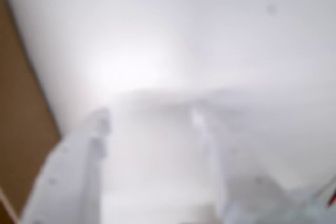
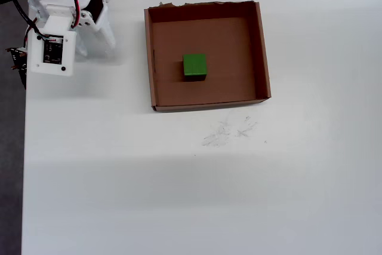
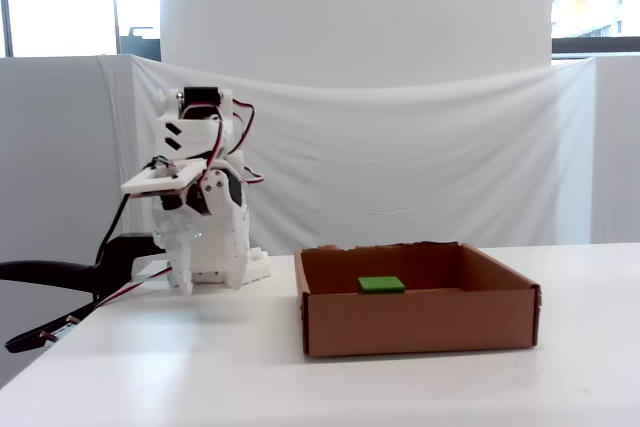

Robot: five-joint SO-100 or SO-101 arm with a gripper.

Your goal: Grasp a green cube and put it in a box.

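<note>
1. The cube (image 2: 194, 65) sits flat on the floor of the box (image 2: 208, 104), near its middle, touching no wall. Judged from this, the placing looks done.
2. In the overhead view the arm (image 2: 57, 40) is folded back at the upper left corner, so the cube lies well to the right of the tool (image 2: 95, 35) and a little lower in the picture, with the box's left wall between them.
3. The cube has no long axis; its faces run roughly square with the box walls.
4. In the blurred wrist view the tool's two white fingers (image 1: 73, 171) stand spread, with bare white surface showing in the gap and nothing pinched. A brown strip at that view's left edge is too blurred to name.
5. In the fixed view the arm is tucked over its base, left of the box and well apart from it.
6. The tabletop (image 2: 179, 195) is plain white and matte, with faint scuff marks (image 2: 230, 131) just in front of the box.
7. A white cloth (image 3: 420, 157) is draped behind the tabletop, with a white wall and bright windows (image 3: 55, 2) above it.
</note>
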